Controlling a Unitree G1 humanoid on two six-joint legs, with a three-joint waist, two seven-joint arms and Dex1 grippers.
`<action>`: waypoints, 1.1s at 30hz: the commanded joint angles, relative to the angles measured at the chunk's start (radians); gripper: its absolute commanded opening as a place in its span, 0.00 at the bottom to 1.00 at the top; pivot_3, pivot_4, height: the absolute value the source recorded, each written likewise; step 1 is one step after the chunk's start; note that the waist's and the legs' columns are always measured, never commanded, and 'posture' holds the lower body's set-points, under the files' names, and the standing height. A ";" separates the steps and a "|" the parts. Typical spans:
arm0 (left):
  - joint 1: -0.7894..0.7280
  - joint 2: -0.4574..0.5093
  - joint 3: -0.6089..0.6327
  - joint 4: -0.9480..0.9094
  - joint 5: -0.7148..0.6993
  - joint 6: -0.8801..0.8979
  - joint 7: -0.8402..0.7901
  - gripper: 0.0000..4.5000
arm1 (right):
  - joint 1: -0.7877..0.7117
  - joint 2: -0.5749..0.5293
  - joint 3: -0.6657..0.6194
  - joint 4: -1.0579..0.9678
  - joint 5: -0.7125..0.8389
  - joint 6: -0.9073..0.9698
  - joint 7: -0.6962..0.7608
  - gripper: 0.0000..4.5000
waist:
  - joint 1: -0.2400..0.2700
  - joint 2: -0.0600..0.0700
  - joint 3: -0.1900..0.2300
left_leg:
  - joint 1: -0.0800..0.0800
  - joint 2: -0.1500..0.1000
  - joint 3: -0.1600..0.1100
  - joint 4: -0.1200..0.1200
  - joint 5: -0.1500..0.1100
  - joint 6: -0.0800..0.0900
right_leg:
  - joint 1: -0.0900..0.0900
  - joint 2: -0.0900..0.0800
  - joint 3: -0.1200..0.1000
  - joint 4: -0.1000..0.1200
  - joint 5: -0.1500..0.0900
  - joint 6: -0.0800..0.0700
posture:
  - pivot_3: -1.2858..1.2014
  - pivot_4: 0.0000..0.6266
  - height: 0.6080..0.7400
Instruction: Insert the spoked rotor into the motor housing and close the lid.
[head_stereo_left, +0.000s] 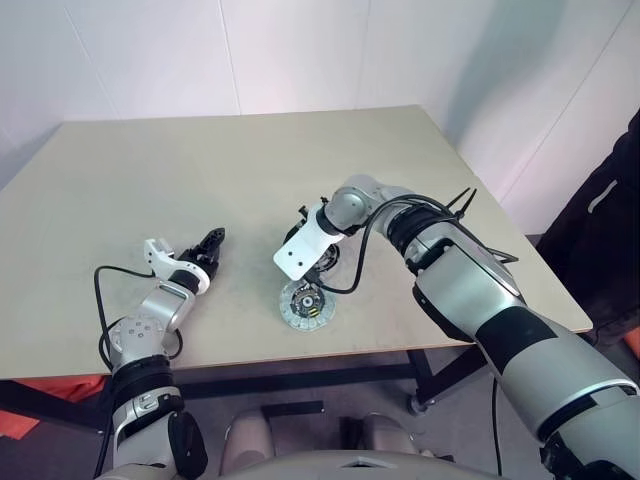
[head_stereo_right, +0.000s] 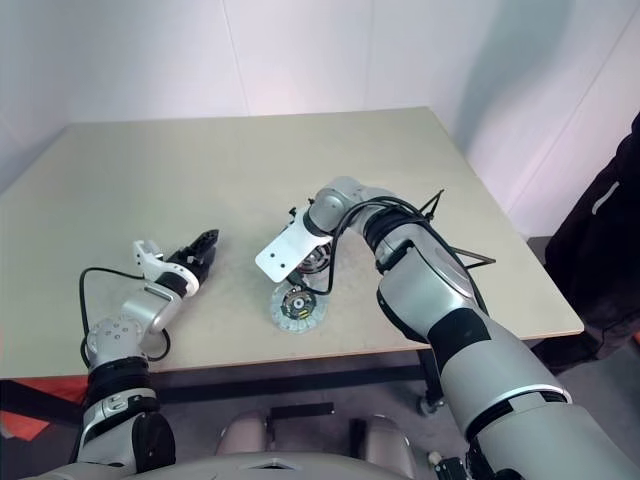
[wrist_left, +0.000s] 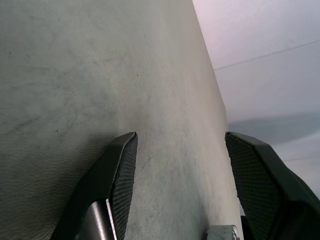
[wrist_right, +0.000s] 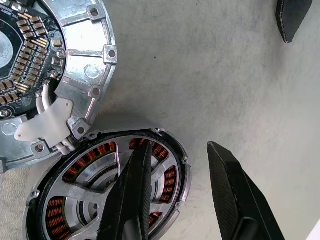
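A wide pale table (head_stereo_left: 200, 170) takes up most of the head views, set against white walls (head_stereo_left: 150, 50). At the table's right edge stands a person, of whom a dark sleeve (head_stereo_left: 605, 215) shows.

The right arm (head_stereo_left: 470, 290) reaches in from the right and bends across the table's middle, black cables (head_stereo_left: 375, 240) looping beside its wrist. Its white wrist bracket (head_stereo_left: 297, 252) hangs over the parts and hides much of the housing in the head views.

The lid (head_stereo_left: 303, 304) lies flat near the table's front edge, just below the right wrist. In the right wrist view its upturned face (wrist_right: 75, 55) shows a silver ribbed rim with screw holes and a circuit board with rows of small parts; white wires run under a pale tab.

The housing (wrist_right: 107, 192) lies flat right beside the lid, their rims touching or nearly so. The rotor (wrist_right: 100, 175) sits inside it: silver spokes and hub, ringed by copper coils.

The right gripper (wrist_right: 175, 200) hovers over the housing's rim with its jaws spread and nothing between them; one finger is over the rotor, the other over bare table outside the rim.

The left gripper (head_stereo_left: 208, 248) rests low on the table, well apart to the left, jaws spread wide and empty. Its fingertip (wrist_right: 292, 17) shows at a corner of the right wrist view.
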 joint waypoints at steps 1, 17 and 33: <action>0.015 -0.005 -0.018 0.002 0.008 0.012 0.018 0.67 | 0.008 -0.012 0.022 -0.022 -0.019 -0.021 -0.003 0.43 | 0.000 0.000 0.000 | 0.000 0.000 0.000 0.000 0.000 0.000 | 0.000 0.000 0.000 0.000 0.000 0.000 | 0.52 0.00 1.00; 0.009 0.003 -0.017 0.019 0.017 0.006 0.015 0.67 | -0.016 -0.024 0.043 -0.015 -0.053 0.005 -0.084 0.07 | 0.000 0.000 0.000 | 0.000 0.000 0.000 0.000 0.000 0.000 | 0.000 0.000 0.000 0.000 0.000 0.000 | 0.52 0.00 1.00; -0.026 -0.007 -0.050 0.103 0.043 -0.014 -0.028 0.67 | 0.006 -0.333 -0.069 -0.182 0.141 -0.158 0.273 0.42 | 0.007 0.000 0.000 | -0.001 -0.001 0.000 0.001 0.000 0.000 | 0.001 0.000 0.000 0.000 0.000 0.000 | 0.52 0.00 1.00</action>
